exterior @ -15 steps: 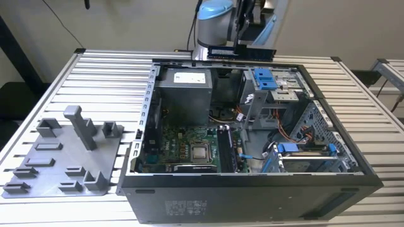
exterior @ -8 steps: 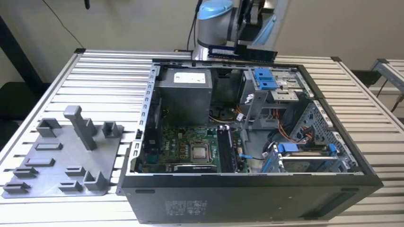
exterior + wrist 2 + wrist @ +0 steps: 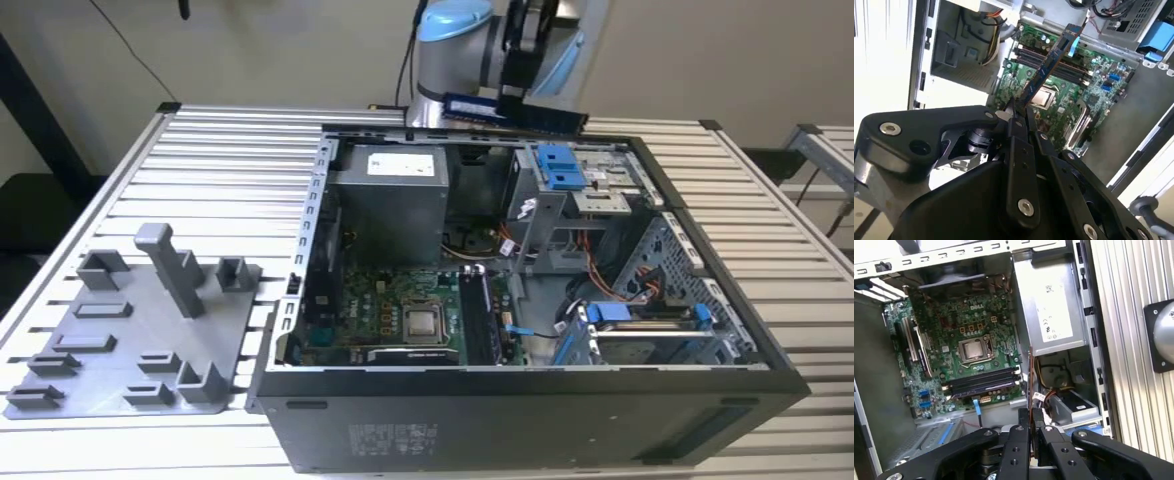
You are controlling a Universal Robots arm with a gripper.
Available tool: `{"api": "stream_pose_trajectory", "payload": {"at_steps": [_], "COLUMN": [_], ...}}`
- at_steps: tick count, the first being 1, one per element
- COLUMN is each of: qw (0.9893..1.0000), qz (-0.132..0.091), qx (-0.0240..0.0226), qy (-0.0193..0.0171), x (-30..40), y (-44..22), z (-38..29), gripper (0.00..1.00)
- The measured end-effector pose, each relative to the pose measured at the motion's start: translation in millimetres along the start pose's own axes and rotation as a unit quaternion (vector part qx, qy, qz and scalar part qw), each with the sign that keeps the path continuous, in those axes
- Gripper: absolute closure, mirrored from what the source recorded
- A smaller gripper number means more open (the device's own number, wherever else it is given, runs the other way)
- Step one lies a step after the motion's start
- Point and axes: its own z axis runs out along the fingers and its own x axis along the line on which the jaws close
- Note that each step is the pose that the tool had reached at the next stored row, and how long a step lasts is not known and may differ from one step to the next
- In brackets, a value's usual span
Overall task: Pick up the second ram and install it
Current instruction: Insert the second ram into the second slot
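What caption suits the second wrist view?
Black tool shut on the long, thin blue-green memory stick, poised over the green motherboard inside the open computer case.

The slatted metal tabletop (image 3: 214, 140) carried an open computer case (image 3: 534, 420); a grey fixture plate (image 3: 134, 335) lay at the case's nine o'clock in the exterior view.

Table (image 3: 227, 170): ribbed bare metal slats, pale silver with a soft sheen.
Plate with posts (image 3: 127, 345): grey plastic, matt all over.
Computer case (image 3: 534, 425): sheet metal, matt black outside, dull bare grey inside.
Power box (image 3: 387, 200): dull grey metal with a white paper label.
Main board (image 3: 380, 300): green, lacquered look, slight gloss.
Processor (image 3: 424, 322): smooth bright metal lid.
Drive clips (image 3: 561, 165): smooth blue plastic, mildly shiny.
Memory stick (image 3: 1051, 60): dark board with matt black chips.
Gripper (image 3: 1021, 112): black, satin finish, bright screw heads.
Arm (image 3: 454, 30): glossy pale blue cap.
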Motion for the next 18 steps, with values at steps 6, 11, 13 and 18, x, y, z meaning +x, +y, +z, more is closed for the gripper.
{"api": "stream_pose_trajectory", "payload": {"at_steps": [6, 11, 13, 18], "qw": [0.999, 0.9967, 0.9955, 0.9916], "qz": [0.044, 0.081, 0.095, 0.129], "qx": [0.0033, 0.0061, 0.0071, 0.0098], "qy": [-0.0008, -0.0014, -0.0016, -0.0022], "x": [0.1, 0.1, 0.1, 0.1], "y": [0.0, 0.0, 0.0, 0.0], "z": [0.3, 0.5, 0.5, 0.7], "gripper": [0.86, 0.86, 0.86, 0.86]}}
